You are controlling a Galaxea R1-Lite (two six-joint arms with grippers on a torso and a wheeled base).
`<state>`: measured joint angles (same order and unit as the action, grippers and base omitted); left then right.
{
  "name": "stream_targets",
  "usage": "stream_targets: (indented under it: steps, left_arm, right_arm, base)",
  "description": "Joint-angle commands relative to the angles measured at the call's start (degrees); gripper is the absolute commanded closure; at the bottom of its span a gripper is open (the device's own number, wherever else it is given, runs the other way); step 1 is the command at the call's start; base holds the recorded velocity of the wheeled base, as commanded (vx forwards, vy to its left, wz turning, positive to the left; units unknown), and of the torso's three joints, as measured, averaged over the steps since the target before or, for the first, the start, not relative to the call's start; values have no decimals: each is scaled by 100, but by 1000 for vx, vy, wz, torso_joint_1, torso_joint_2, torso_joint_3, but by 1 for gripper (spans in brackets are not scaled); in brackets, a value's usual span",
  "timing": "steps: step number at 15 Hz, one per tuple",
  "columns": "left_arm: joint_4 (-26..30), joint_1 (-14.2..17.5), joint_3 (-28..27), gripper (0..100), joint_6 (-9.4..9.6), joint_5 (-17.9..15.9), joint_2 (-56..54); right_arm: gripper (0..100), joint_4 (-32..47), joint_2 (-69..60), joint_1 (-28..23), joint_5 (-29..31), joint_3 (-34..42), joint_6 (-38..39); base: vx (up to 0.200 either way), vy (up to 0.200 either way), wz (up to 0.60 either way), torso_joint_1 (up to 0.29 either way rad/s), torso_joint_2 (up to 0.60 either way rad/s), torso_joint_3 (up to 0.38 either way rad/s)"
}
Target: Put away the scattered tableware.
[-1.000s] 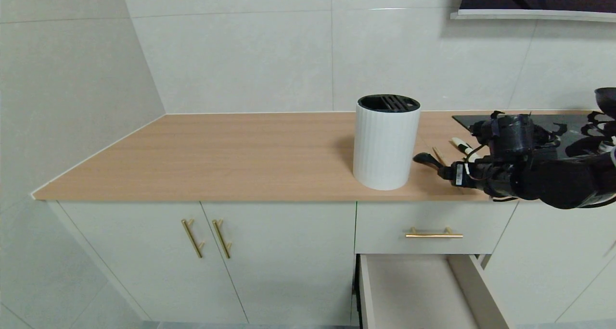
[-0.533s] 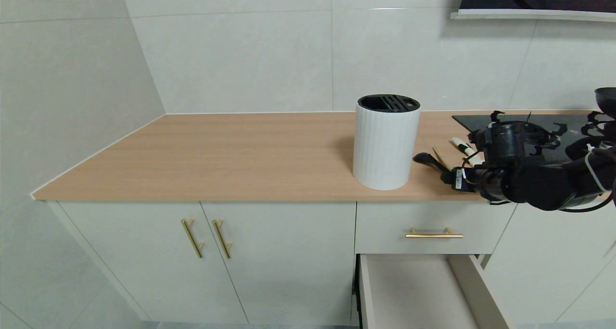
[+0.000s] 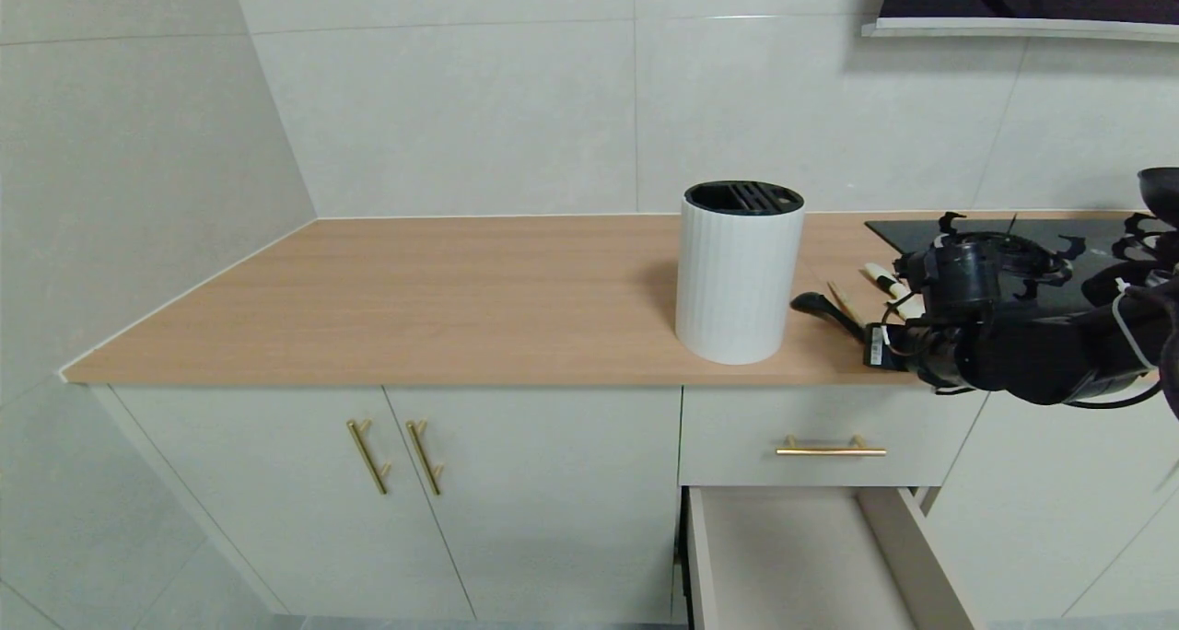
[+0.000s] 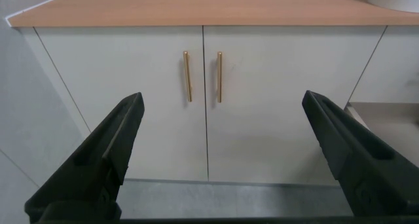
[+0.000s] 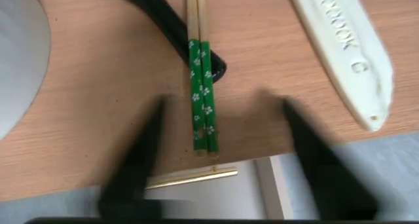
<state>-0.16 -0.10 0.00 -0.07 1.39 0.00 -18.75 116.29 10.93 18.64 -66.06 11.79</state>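
Chopsticks (image 5: pixel 200 73), a pair with green flowered ends, lie side by side on the table (image 3: pixel 461 298) near its front edge, crossing over the handle of a black utensil (image 5: pixel 167 24). A white utensil (image 5: pixel 347 47) lies on the same wood, apart from them on the side away from the holder. The right tool (image 5: pixel 222 109) hangs over the green ends, fingers half open and closing, gripping nothing. Tall white ribbed holder (image 3: pixel 740 285) with a black slotted top stands upright just beside the black utensil's far end, between the tableware and the long bare stretch of table. Table is light wood grain, running into a corner of pale tiled wall (image 3: pixel 442 105). Black hob (image 3: pixel 1091 243) is set into the table beyond the tableware. Under the table edge a shut drawer front with a gold handle (image 3: pixel 829 447), below it an open drawer (image 3: pixel 792 556). The left tool (image 4: pixel 222 99) sits low, fingers wide apart, facing two pale cupboard doors (image 4: pixel 262 106) with upright gold handles.
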Motion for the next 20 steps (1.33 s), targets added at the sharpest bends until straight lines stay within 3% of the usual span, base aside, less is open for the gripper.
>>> stream_targets:
  steps: [1, 9, 13, 15, 20]
  left_arm:
    - [-2, 1, 0, 0, -1, 2, 9]
    - [-2, 1, 0, 0, -1, 2, 9]
    - [-2, 1, 0, 0, -1, 2, 9]
    - [-2, 1, 0, 0, -1, 2, 9]
    - [-2, 1, 0, 0, -1, 2, 9]
  right_arm:
    - [100, -6, 70, 5, -1, -3, -1]
    - [100, 214, -1082, 32, -9, 383, -54]
    - [100, 1734, -2462, 242, -176, 559, -71]
    - [100, 2112, -3244, 242, -800, 788, -318]
    - [100, 3220, -4316, 427, -941, 1148, -1179]
  base:
    - [0, 0, 0, 0, 0, 0]
    - [0, 0, 0, 0, 0, 0]
    - [0, 0, 0, 0, 0, 0]
    - [0, 0, 0, 0, 0, 0]
    - [0, 0, 0, 0, 0, 0]
